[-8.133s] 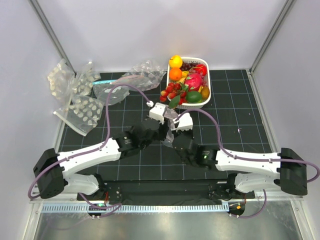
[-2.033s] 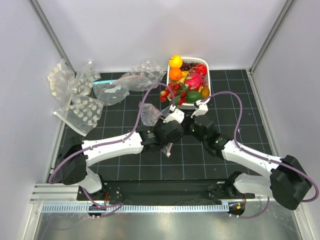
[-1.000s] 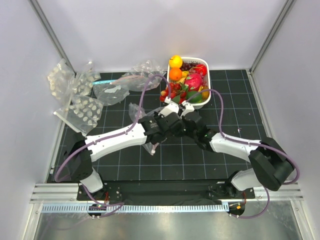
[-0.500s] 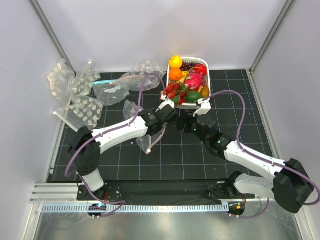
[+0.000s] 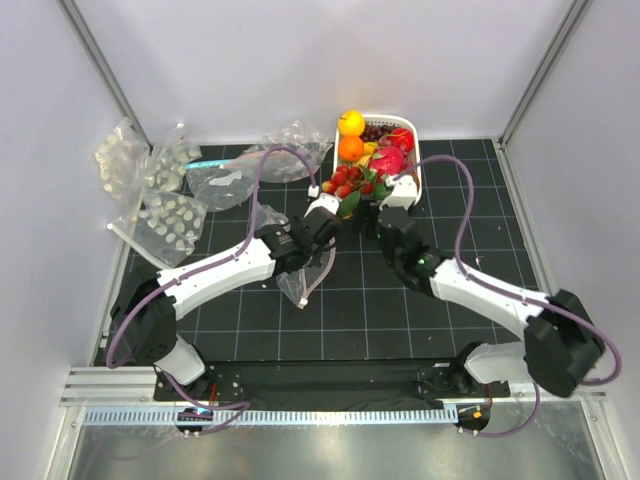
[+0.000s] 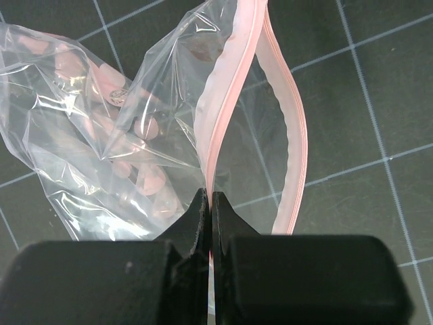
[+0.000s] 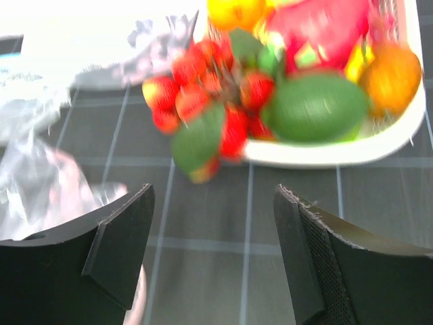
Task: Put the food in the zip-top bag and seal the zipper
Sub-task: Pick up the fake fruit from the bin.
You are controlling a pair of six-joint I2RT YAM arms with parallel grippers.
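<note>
Left gripper (image 6: 207, 203): jaws pinched tight on one lip of the zipper (image 6: 229, 88). The other lip bows away, so the mouth of the bag (image 6: 101, 135) gapes.
Right gripper (image 7: 213, 203): jaws wide apart with nothing between them, aimed at the strawberries (image 7: 193, 100).
Change: eight seconds ago both grippers met over the bag at mid-mat. Since then the right one has let go and swung up to the basket (image 7: 352, 152), edging nearer in the last half second. The left has stayed near mid-mat with the bag.
Meaning: opening looks done, and picking the first food seems about to start. Nothing is bagged and the zipper is unsealed.
Bag: hangs from the left jaws just left of the basket's near corner, drooping toward the mat (image 5: 350, 320).
Food: strawberries and a leaf (image 7: 198, 139) spill over the basket's near rim. The dragon fruit (image 7: 318, 24) lies deeper in.
Around: a green fruit (image 7: 311, 105) sits against the strawberries, oranges (image 5: 350, 148) lie behind, and spare bags (image 5: 160, 220) are far left.
In the way: the green fruit crowds the grab, and the one-sided hold may let the mouth sag.
</note>
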